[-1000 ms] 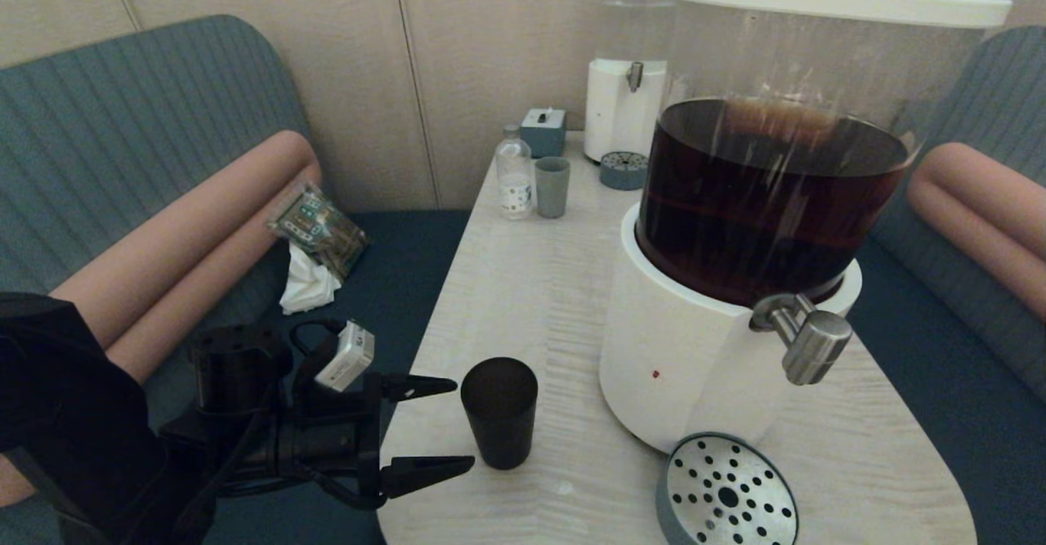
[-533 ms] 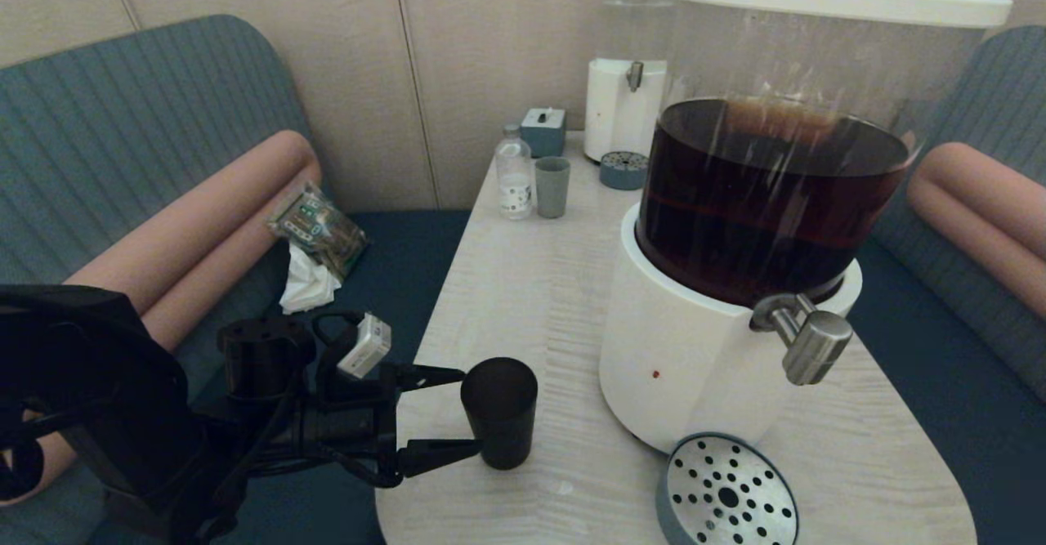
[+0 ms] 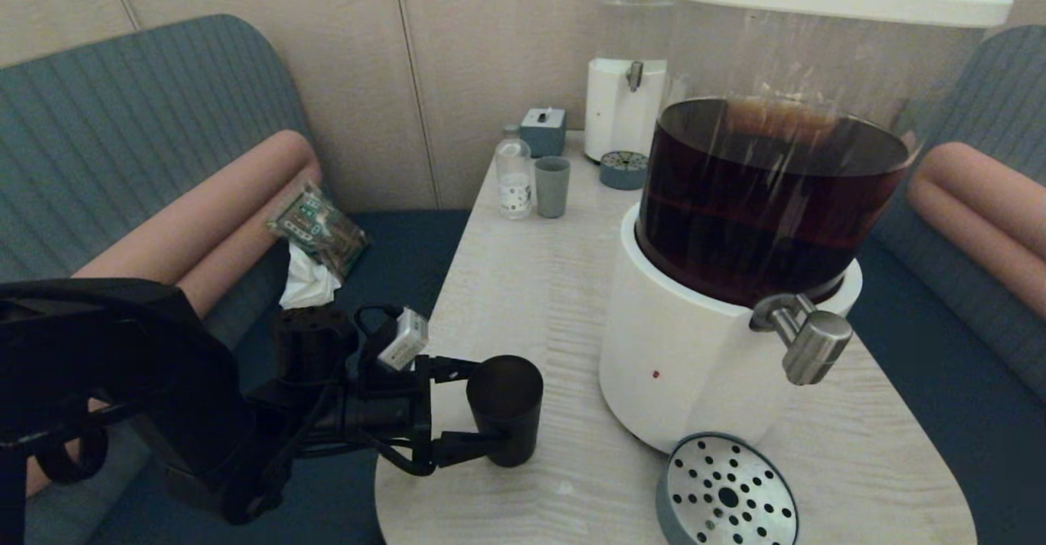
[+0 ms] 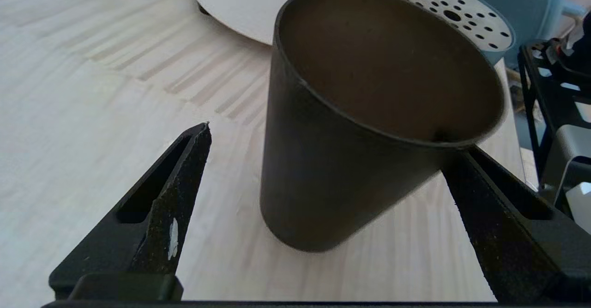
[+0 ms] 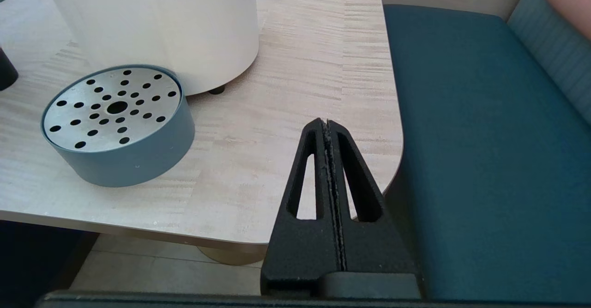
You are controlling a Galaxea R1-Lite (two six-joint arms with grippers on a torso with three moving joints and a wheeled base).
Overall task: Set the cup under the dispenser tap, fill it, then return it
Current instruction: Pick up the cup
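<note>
left arm (image 3: 163, 390): black, cabled | pincer (image 3: 470, 404): black, tapered, slotted

— Where on the bench (image 3: 523, 300)?
— Near the front-left edge: the cup (image 3: 505, 410), upright, between the left gripper (image 3: 472, 406) jaws.
— And right of it?
— The dispenser tap (image 3: 805, 337), above a drip tray (image 3: 727, 496).

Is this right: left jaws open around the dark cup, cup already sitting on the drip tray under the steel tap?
One part is wrong. The left gripper does have its jaws open around the dark cup, but the head view shows the cup standing on the table, left of the drip tray and well clear of the steel tap.
</note>
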